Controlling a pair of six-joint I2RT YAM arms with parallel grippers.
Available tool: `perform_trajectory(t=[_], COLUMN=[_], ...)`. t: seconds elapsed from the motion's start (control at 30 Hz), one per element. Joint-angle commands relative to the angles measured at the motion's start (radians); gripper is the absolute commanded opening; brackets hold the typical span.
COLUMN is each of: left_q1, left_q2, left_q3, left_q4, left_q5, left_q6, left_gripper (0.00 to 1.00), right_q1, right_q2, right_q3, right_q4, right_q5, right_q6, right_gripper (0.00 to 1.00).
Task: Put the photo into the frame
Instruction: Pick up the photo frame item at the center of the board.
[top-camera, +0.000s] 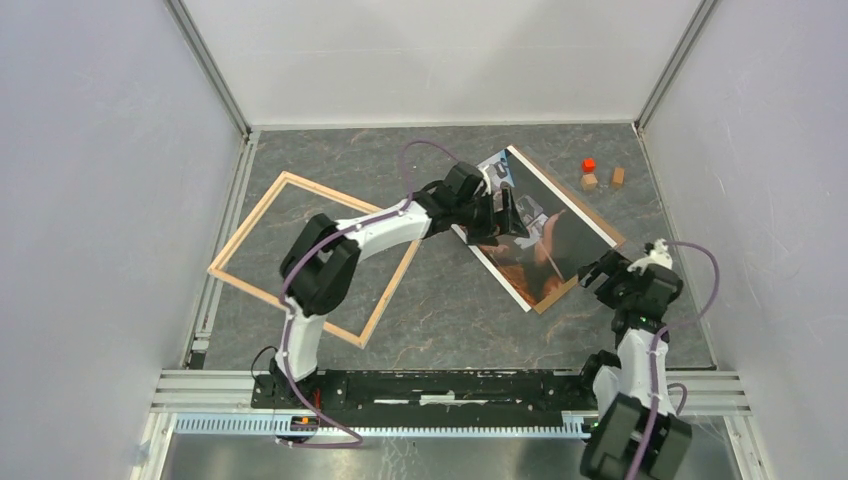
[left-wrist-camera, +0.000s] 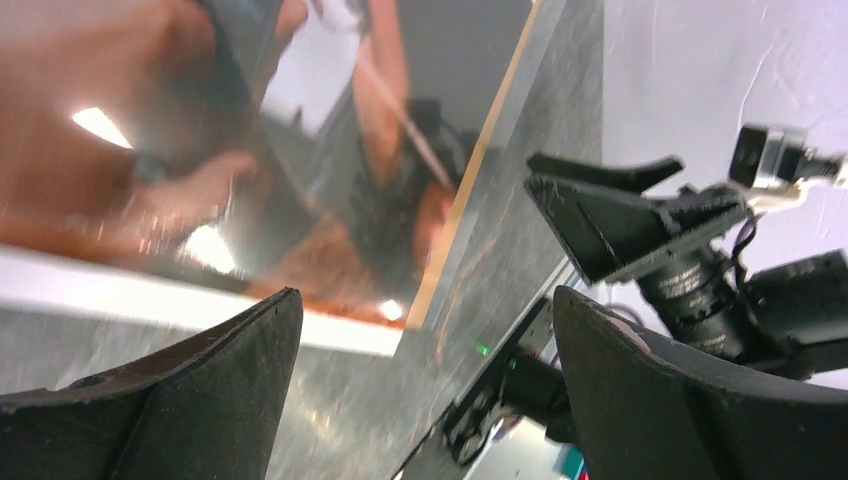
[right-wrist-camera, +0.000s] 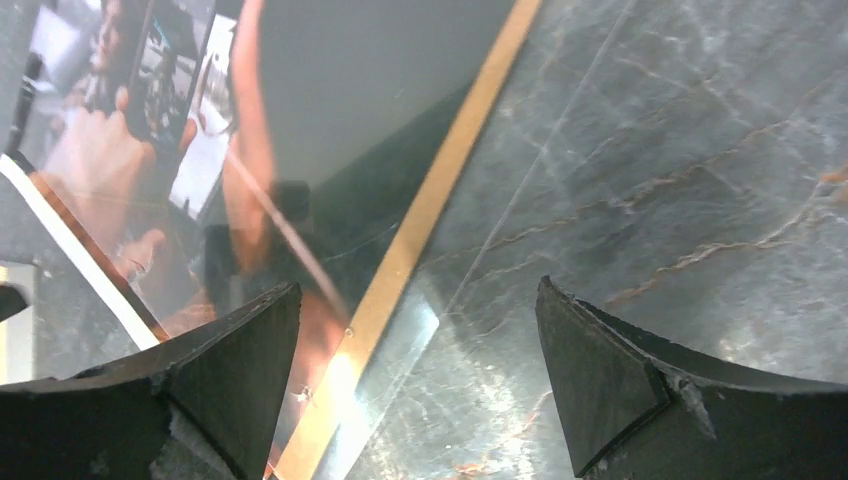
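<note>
The photo (top-camera: 555, 240), a dark and orange print with a white border, lies on a brown backing board (top-camera: 598, 222) right of centre. The pale wood frame (top-camera: 250, 222) lies flat at the left, apart from the photo. My left gripper (top-camera: 505, 215) hovers open over the photo's left part. In the left wrist view its jaws (left-wrist-camera: 425, 300) stand wide above the photo (left-wrist-camera: 200, 150), holding nothing. My right gripper (top-camera: 600, 272) is open and empty by the board's near right corner. In the right wrist view its jaws (right-wrist-camera: 418, 290) straddle the board's brown edge (right-wrist-camera: 450, 170) beside the photo (right-wrist-camera: 130, 150).
A red block (top-camera: 588, 165) and two small brown blocks (top-camera: 618, 176) sit at the back right near the wall. White walls close in the left, back and right sides. A metal rail (top-camera: 450, 385) runs along the near edge.
</note>
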Motion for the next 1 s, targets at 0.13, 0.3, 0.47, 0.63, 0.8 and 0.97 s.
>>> perform_trajectory(t=[0.13, 0.3, 0.47, 0.63, 0.8, 0.97], left_q1=[0.000, 0.000, 0.000, 0.000, -0.002, -0.009], left_q2=[0.181, 0.192, 0.197, 0.197, 0.202, 0.204], left_q3=[0.163, 0.128, 0.093, 0.027, 0.012, 0.006], left_q4=[0.132, 0.145, 0.162, 0.243, 0.238, 0.196], left_q5=[-0.023, -0.113, -0.107, -0.118, -0.134, -0.172], left_q6=[-0.163, -0.084, -0.077, -0.086, -0.082, -0.087], left_gripper=[1.00, 1.00, 1.00, 1.00, 1.00, 1.00], right_q1=[-0.332, -0.374, -0.374, -0.373, -0.373, -0.373], right_q2=[0.143, 0.207, 0.256, 0.300, 0.327, 0.410], right_q3=[-0.179, -0.159, -0.190, -0.191, -0.198, -0.248], right_q4=[0.435, 0.397, 0.495, 0.567, 0.627, 0.802], right_q5=[-0.569, -0.551, -0.557, -0.566, -0.563, -0.586], right_q6=[0.191, 0.132, 0.188, 0.232, 0.289, 0.427], right_gripper=[0.88, 0.87, 0.88, 0.87, 0.87, 0.86])
